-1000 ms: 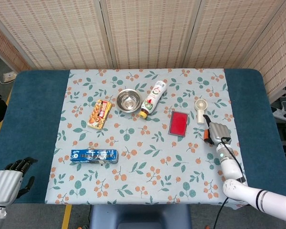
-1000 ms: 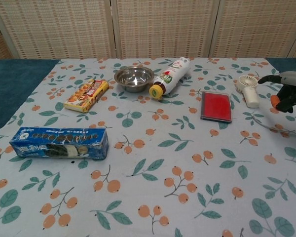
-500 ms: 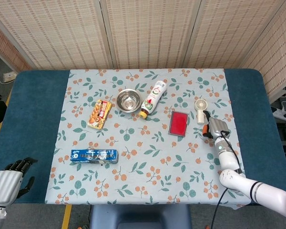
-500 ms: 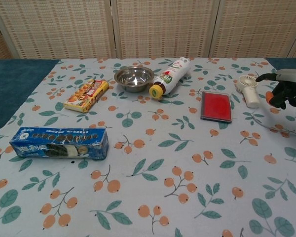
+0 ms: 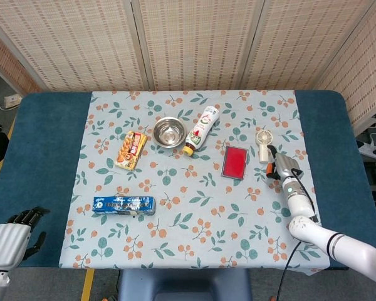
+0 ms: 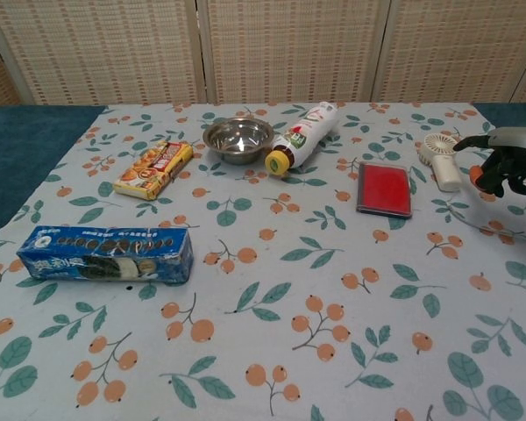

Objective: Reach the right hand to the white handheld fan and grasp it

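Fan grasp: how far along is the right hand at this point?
Done: the right hand has reached beside the fan, which lies flat on the cloth right of the red case. In hand: closing in; the fingers are spread, one pointing at the fan, with a gap visible in the chest view. Left: contact, closing the fingers round it. The left hand rests idle.

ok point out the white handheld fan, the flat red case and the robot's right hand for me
white handheld fan (image 6: 441, 148), chest view, on its round head.
flat red case (image 6: 384, 187), chest view, middle of its red top.
right hand (image 6: 503, 163), chest view, on the dark curled fingers, just right of the fan and apart from it.
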